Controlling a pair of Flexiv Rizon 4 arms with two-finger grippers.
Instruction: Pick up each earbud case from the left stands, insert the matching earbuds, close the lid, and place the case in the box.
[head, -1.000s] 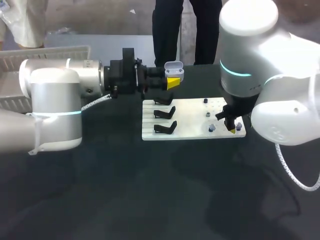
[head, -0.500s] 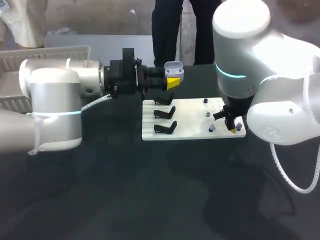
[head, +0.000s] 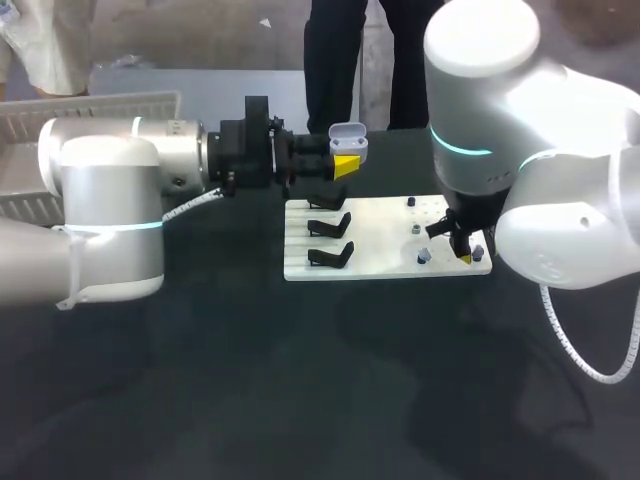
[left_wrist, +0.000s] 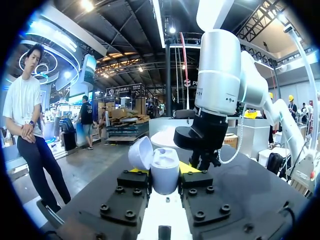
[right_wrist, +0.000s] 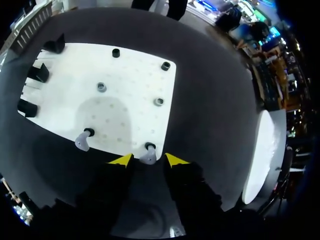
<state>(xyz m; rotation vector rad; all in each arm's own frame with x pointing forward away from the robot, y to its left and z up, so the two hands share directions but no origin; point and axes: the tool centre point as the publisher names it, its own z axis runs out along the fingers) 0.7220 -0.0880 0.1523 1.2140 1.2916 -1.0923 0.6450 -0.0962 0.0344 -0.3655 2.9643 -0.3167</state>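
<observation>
An earbud case (left_wrist: 164, 172) being pinched by the left fingers (left_wrist: 131, 181), an earbud (right_wrist: 148, 156) being straddled by the right fingers (right_wrist: 121, 160).
The case is being gripped from both sides, lid (left_wrist: 140, 152) tipped open, above the bench (head: 200, 380). The right fingers are closing, the earbud on the white board's (right_wrist: 130, 95) corner peg standing between their tips, touched by neither.

Board (head: 380, 235) on table (head: 200, 380), stands (head: 330, 222) at its left, earbuds (head: 424, 257) at its right, case (head: 348, 138) behind it.
</observation>
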